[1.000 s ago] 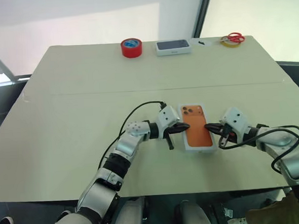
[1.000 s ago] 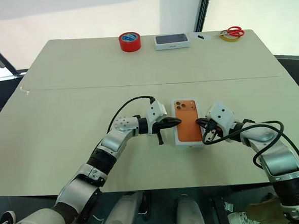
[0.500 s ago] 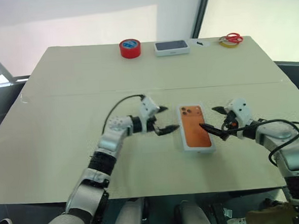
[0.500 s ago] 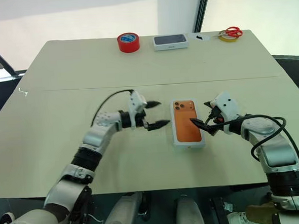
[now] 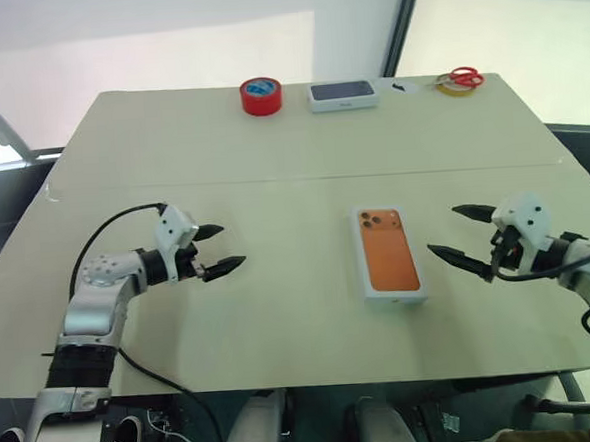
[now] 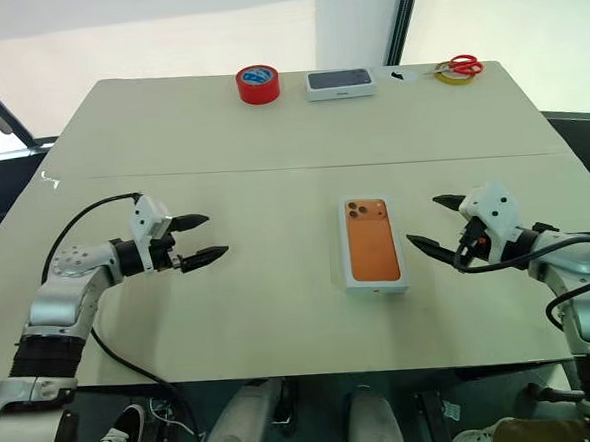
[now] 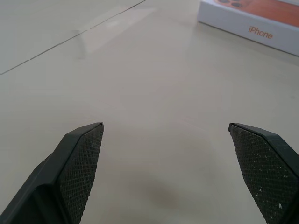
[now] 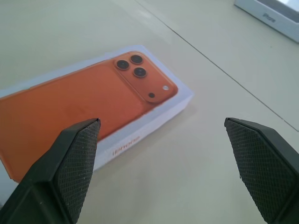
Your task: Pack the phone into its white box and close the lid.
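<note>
The lid point(image 5: 388, 252), white with an orange phone picture on top, sits flat and closed over the white box in the middle of the table, right of centre. It also shows in the right wrist view as the lid point(image 8: 84, 102). The phone is hidden. My left gripper point(image 5: 227, 247) hovers open far to the left of the box, with nothing between its fingers. On the other side, my right gripper point(image 5: 446, 230) stands open a short way off the box's right edge, pointing at it and empty.
Along the far edge of the table are a red tape roll point(image 5: 260, 95), another white box with a dark phone picture point(image 5: 342, 94), and red scissors on a yellow tape roll point(image 5: 457, 78). A seam point(image 5: 272, 179) crosses the tabletop.
Both grippers were shut with their tips on top of the lid and have opened. The left arm has swung far to the left; the right has drawn back a little to the right. The box stayed put.
</note>
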### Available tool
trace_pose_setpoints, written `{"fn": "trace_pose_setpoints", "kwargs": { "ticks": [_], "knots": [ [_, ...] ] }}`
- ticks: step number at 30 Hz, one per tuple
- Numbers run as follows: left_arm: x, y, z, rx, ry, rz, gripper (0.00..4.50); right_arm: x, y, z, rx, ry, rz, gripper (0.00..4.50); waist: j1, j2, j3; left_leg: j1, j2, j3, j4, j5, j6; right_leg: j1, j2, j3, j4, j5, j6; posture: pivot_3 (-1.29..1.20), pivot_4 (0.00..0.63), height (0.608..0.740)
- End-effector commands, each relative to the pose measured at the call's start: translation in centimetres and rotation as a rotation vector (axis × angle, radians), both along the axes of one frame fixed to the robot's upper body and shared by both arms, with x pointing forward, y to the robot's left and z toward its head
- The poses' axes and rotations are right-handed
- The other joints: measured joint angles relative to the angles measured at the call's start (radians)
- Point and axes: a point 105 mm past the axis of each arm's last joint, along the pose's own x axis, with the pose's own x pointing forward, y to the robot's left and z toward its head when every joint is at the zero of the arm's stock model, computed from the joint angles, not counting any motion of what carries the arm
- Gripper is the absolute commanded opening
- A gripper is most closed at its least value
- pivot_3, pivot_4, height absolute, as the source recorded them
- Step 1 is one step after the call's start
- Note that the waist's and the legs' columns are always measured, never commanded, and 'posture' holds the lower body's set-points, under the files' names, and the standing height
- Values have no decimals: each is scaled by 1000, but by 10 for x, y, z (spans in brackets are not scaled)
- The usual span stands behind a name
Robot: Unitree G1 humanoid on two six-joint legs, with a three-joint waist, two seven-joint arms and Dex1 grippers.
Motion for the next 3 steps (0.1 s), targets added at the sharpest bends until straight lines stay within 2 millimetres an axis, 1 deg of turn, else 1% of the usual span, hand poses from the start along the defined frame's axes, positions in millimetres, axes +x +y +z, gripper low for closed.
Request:
{"fn": "trace_pose_setpoints", "kwargs": {
  "ticks": [1, 3],
  "knots": [
    [-7, 17, 13, -9, -54, 47, 4500, -4, -12, 3, -32, -19, -10, 4441, -1, 0, 0, 0, 0, 0, 0, 0, 0, 0, 0, 0, 0, 0, 0, 0, 150, 738],
    [-9, 24, 11, 11, -71, 69, 4500, -3, -10, 1, -28, -19, -1, 4441, -1, 1, 1, 0, 0, 0, -1, 0, 0, -1, 0, 1, 0, -1, -2, 0, 150, 738]
  ]
}}
